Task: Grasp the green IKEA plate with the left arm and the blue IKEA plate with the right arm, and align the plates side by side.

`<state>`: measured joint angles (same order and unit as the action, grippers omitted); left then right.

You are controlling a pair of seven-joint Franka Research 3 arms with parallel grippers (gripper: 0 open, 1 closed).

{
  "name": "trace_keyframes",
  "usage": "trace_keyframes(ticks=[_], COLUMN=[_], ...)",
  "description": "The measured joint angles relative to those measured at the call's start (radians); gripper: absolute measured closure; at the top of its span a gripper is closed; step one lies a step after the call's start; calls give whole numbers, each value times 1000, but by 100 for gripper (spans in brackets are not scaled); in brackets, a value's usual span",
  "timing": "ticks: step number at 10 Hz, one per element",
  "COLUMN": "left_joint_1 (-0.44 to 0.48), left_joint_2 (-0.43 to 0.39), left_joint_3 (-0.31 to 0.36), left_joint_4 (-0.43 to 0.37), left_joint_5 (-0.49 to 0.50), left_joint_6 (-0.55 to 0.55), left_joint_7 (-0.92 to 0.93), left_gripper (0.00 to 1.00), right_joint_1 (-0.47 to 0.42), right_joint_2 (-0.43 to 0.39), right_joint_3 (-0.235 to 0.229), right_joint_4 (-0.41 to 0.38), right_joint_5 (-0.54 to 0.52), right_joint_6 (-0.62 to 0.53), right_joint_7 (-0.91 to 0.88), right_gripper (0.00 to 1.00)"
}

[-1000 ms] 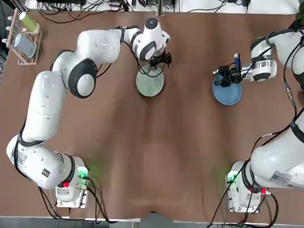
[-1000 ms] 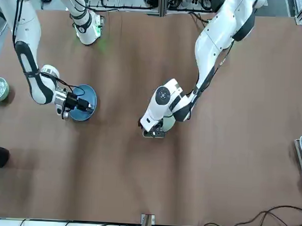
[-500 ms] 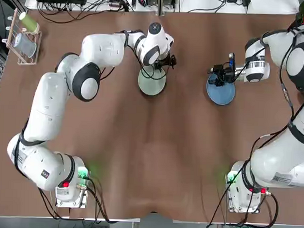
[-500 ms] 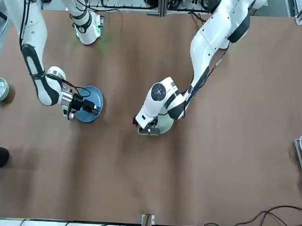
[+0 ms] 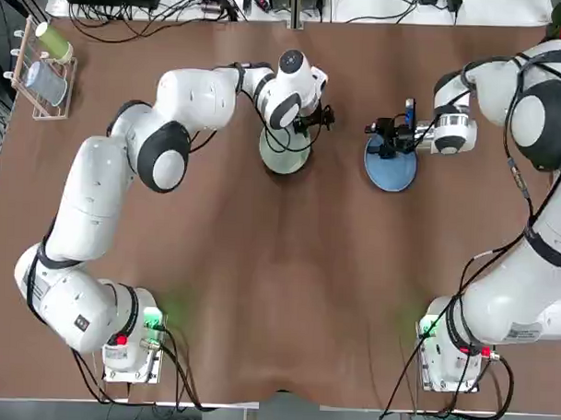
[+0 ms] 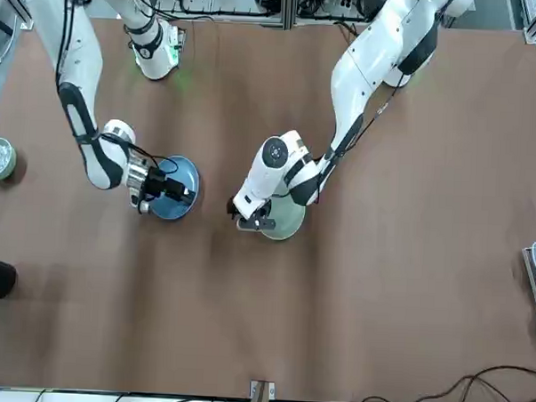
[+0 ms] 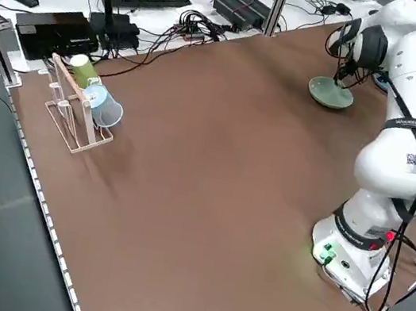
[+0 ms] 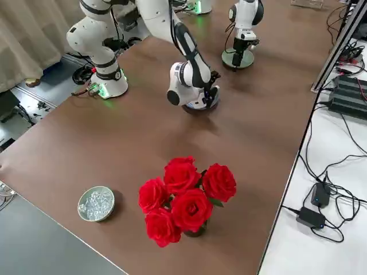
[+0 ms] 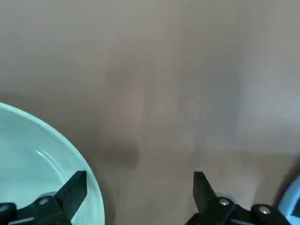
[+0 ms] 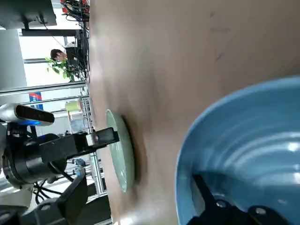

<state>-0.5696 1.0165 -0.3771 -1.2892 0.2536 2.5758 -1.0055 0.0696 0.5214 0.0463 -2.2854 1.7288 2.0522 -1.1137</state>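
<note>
Brown table (image 5: pixel 279 265): green IKEA plate (image 5: pixel 282 155) under left claw (image 5: pixel 322 119) (open above its far rim).

On the table (image 5: pixel 279 265), the green plate (image 5: pixel 284 153) lies left of the blue plate (image 5: pixel 391 168), a gap between them, both toward the far edge. The left gripper (image 5: pixel 313 122) sits at the green plate's far rim; the right gripper (image 5: pixel 384 140) at the blue plate's. A cup rack (image 5: pixel 44 68) stands at the far left corner.
</note>
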Motion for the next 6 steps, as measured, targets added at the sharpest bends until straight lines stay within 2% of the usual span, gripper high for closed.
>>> trace_keyframes(ticks=[6], left_joint_1=[-27], left_joint_2=[36], left_joint_3=[0], left_joint_4=[48], left_joint_5=[-4], left_joint_6=[54], left_joint_7=[-15], left_gripper=[0], right_joint_1=[74], right_joint_2=[32], right_joint_3=[0], right_joint_4=[51], right_joint_5=[113], right_joint_6=[3], right_joint_7=[-1], right_gripper=[2])
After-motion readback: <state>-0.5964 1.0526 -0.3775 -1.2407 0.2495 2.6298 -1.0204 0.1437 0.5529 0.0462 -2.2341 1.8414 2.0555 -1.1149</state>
